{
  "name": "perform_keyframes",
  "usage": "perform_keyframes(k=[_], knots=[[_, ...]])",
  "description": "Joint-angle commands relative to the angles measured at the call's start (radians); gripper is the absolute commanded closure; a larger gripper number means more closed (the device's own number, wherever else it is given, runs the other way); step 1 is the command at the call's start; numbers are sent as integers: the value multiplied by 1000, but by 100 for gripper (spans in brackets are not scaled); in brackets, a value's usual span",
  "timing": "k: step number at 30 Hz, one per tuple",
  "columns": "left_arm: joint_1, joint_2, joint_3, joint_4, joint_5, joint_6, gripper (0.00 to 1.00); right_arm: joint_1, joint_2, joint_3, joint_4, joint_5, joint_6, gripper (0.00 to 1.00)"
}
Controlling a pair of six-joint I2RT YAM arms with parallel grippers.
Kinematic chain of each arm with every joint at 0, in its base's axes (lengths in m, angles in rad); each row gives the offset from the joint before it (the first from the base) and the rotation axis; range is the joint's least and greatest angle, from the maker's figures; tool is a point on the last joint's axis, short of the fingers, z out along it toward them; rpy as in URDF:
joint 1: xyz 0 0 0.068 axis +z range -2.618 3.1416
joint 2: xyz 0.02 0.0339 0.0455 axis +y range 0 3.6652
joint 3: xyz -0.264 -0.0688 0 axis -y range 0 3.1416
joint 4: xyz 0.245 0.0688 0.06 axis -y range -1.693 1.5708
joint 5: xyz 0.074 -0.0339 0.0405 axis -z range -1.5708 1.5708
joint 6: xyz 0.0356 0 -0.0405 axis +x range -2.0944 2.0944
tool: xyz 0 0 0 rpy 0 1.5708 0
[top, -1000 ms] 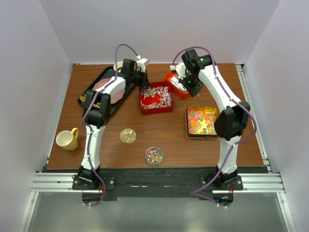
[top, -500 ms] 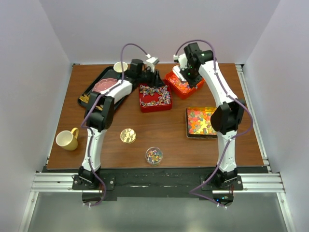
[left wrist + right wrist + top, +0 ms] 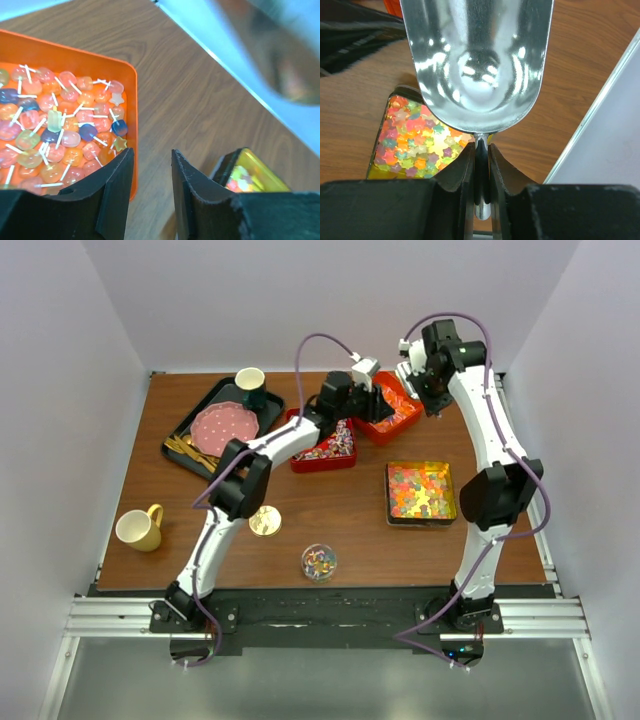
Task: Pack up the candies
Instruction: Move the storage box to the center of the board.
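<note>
Pink, white and purple wrapped candies fill a red tray (image 3: 322,447). Lollipop-like jelly candies fill an orange tray (image 3: 393,416), seen close in the left wrist view (image 3: 60,120). Star-shaped candies fill a black tray (image 3: 420,491), also in the right wrist view (image 3: 415,137). A small glass jar (image 3: 319,561) holds a few candies. My left gripper (image 3: 374,403) hovers at the orange tray's edge, narrowly open and empty (image 3: 152,167). My right gripper (image 3: 431,390) is shut (image 3: 481,150) on the handle of an empty silver scoop (image 3: 477,60), held above the table right of the orange tray.
A gold lid (image 3: 265,520) lies left of the jar. A yellow mug (image 3: 139,528) stands at the near left. A black tray (image 3: 205,430) at the back left holds a pink plate, a green cup and gold cutlery. The table's right edge (image 3: 520,470) is near the right arm.
My left arm swung right from the red tray to the orange tray. My right arm lifted off the orange tray and moved right and back with the scoop.
</note>
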Motion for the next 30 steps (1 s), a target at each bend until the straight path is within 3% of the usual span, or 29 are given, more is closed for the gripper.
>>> perform_keyframes(k=[1, 8, 14, 21, 30], knots=[[-26, 55, 65, -1, -137, 95, 58, -26, -69, -31, 7, -23, 17, 100], [-44, 75, 81, -15, -137, 220, 48, -44, -102, -74, 4, -44, 14, 100], [-63, 82, 79, -53, -184, 279, 46, -49, -102, -85, -3, -66, 11, 100], [-67, 101, 78, -70, -104, 307, 45, -49, -102, -97, -8, -78, 5, 100], [-67, 99, 90, -162, -101, 384, 64, -47, -91, -96, -10, -92, 2, 100]])
